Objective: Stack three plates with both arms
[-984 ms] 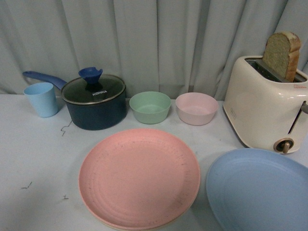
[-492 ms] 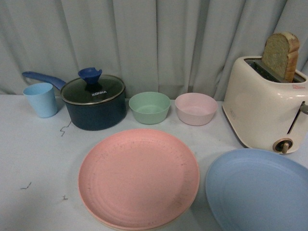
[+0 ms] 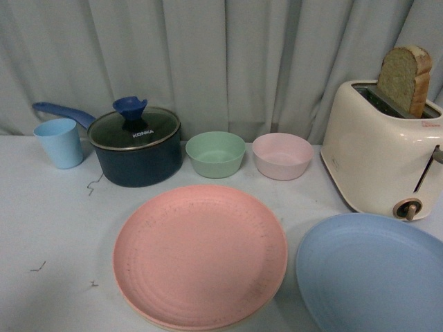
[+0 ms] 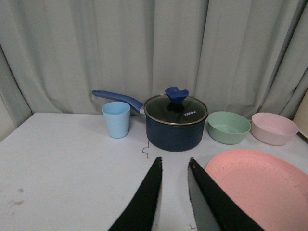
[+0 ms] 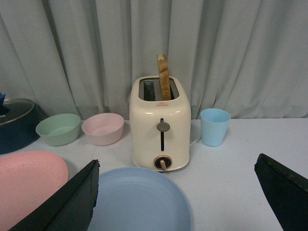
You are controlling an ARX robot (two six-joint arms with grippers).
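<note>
The pink plate (image 3: 200, 256) lies on the white table at the front centre. A thin cream-beige rim (image 3: 228, 324) shows under its near edge. The light blue plate (image 3: 372, 273) lies to its right, in front of the toaster. Neither arm shows in the front view. In the left wrist view my left gripper (image 4: 174, 160) is slightly open and empty, above bare table just left of the pink plate (image 4: 260, 185). In the right wrist view my right gripper (image 5: 177, 166) is wide open and empty, above the blue plate (image 5: 139, 199), with the pink plate (image 5: 29, 185) off to one side.
Behind the plates stand a light blue cup (image 3: 61, 142), a dark blue lidded pot (image 3: 136, 146), a green bowl (image 3: 216, 153) and a pink bowl (image 3: 282, 155). A cream toaster (image 3: 381, 155) with a bread slice stands at the right. Another blue cup (image 5: 214, 126) stands beside the toaster. A grey curtain hangs behind.
</note>
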